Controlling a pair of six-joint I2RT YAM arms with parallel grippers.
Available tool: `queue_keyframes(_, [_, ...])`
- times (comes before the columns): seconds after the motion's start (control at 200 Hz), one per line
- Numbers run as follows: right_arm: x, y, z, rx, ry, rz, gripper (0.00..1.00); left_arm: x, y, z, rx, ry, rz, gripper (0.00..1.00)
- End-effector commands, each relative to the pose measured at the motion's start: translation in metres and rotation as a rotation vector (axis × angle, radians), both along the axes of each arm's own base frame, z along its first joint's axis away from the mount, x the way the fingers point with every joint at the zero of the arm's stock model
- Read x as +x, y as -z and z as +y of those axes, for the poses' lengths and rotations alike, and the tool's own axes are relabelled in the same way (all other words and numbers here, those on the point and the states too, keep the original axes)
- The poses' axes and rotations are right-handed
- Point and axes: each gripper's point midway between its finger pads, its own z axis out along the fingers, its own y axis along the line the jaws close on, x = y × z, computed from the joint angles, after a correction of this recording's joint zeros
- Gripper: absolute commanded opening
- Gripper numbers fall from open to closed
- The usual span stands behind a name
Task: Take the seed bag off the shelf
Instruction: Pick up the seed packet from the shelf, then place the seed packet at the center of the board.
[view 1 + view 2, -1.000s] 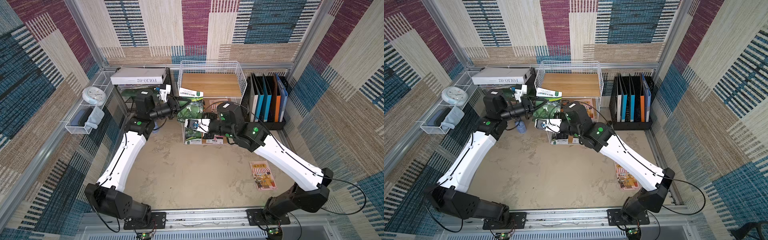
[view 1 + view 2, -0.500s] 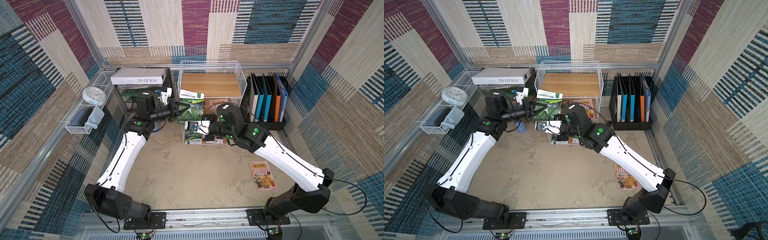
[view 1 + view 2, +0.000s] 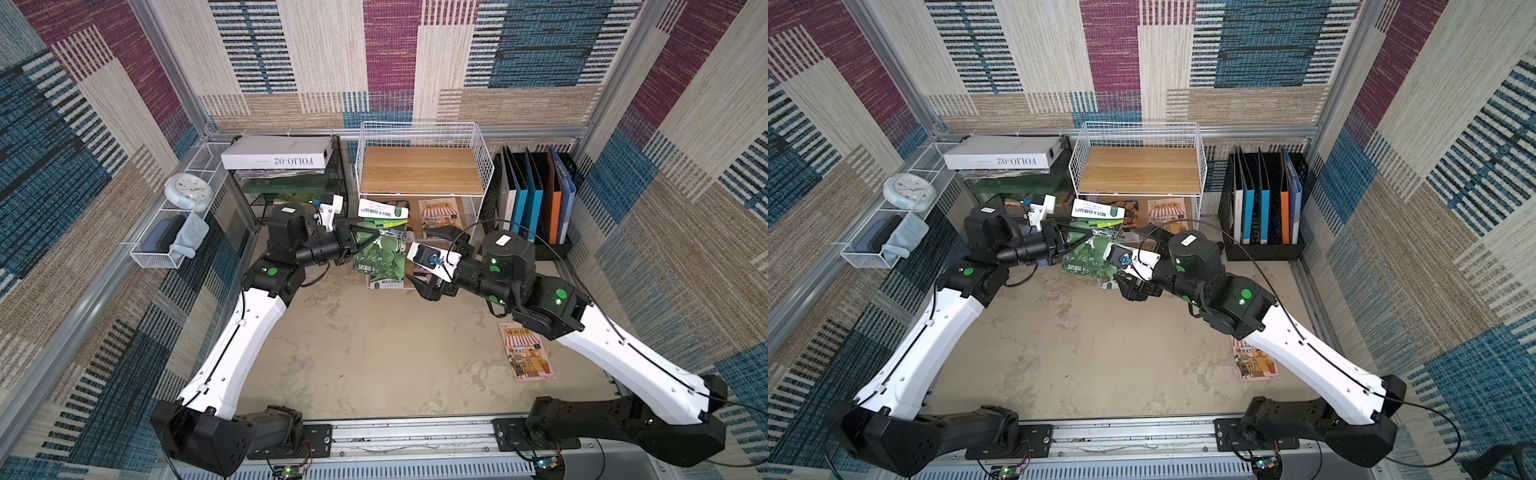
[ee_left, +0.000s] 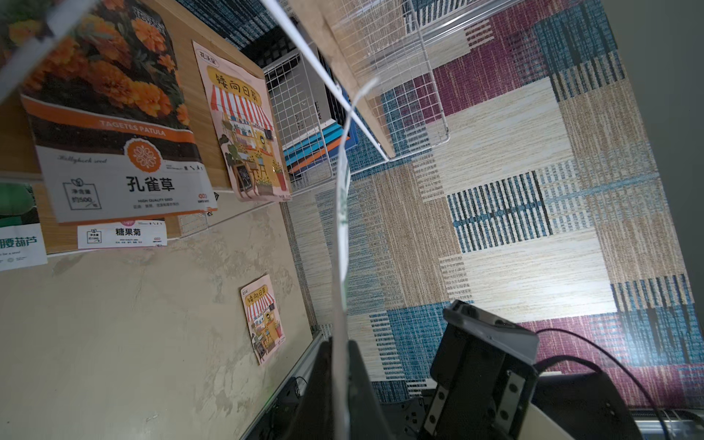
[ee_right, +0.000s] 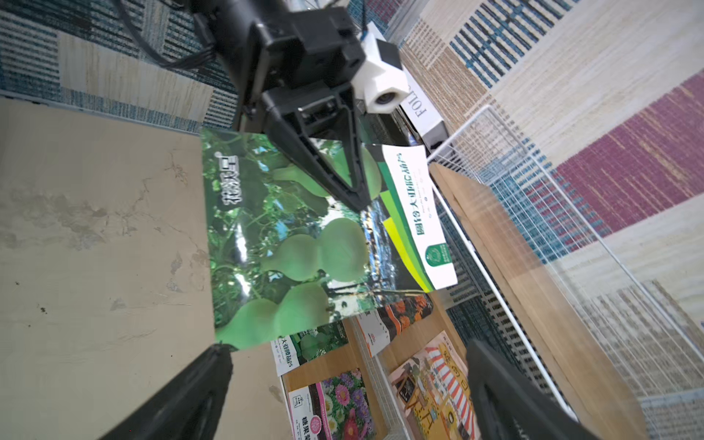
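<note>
The right wrist view shows the face of the glossy green seed bag printed with pale gourds [image 5: 274,244]. The black left tool [image 5: 356,196] is clenched on it, tips pinched near its white-and-green header band. The left wrist view gives only the bag's edge, a thin pale strip [image 4: 340,228] rising from between that tool's fingers [image 4: 362,388]. In both top views the bag [image 3: 380,255] [image 3: 1088,257] hangs clear of the white wire-grid shelf with light wooden boards [image 3: 419,168] [image 3: 1138,168]. It is in the air just before the shelf's left front corner, above the beige tabletop [image 3: 374,353].

The right tool [image 3: 423,258] is released, jaws wide apart beside the bag's right edge. In its own wrist view one finger [image 5: 198,381] lies just beside the bag's corner; whether they touch I cannot tell.

The wrist and top views look in on a lower board, where an orange marigold packet [image 4: 114,114] and a pink shopfront packet [image 4: 244,133] lie. A second pink packet [image 3: 525,351] lies on the tabletop. A black file holder with blue and orange folders [image 3: 536,199] stands right of the shelf, and a white box marked FOLIO-02 [image 3: 276,156] sits to its left. From above, the right arm's wrist covers part of the lower board.
</note>
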Motion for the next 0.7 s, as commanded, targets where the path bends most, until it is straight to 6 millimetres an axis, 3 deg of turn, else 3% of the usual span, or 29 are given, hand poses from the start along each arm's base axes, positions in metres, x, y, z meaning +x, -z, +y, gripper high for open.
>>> queue_keyframes(0.0, [0.01,-0.015,-0.023,0.132,0.158,0.058,1.0,-0.012,0.006,-0.008,0.016,0.008,-0.043,0.0])
queue_keyframes(0.185, [0.019,-0.025,-0.052,0.254,0.351,0.161,0.99,-0.045,0.045,-0.049,0.04,0.029,-0.035,0.0])
queue_keyframes(0.346, [0.023,-0.022,-0.071,0.336,0.48,0.251,1.0,-0.068,0.097,-0.095,0.039,-0.024,-0.035,0.0])
queue_keyframes(0.536, [0.02,-0.002,-0.087,0.359,0.568,0.333,1.0,-0.086,0.137,-0.144,0.046,-0.092,-0.079,0.0])
queue_keyframes(0.696, [0.017,0.02,-0.093,0.365,0.604,0.379,1.0,-0.095,0.185,-0.192,0.073,-0.132,-0.057,0.0])
